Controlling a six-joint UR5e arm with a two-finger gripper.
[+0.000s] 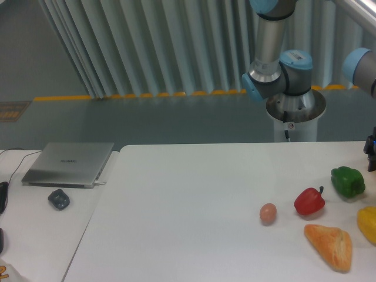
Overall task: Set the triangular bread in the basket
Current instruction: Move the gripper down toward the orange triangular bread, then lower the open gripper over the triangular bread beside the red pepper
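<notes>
The triangular bread, golden-orange and crusty, lies on the white table near the front right corner. No basket shows in this view. Of the gripper only a dark sliver appears at the right edge, above the green pepper; its fingers are cut off by the frame, so their state cannot be read. The arm's grey and blue joints rise behind the table.
A small brown egg, a red pepper, a green pepper and a yellow pepper surround the bread. A closed laptop and a small dark object lie at the left. The robot's pedestal stands behind the table.
</notes>
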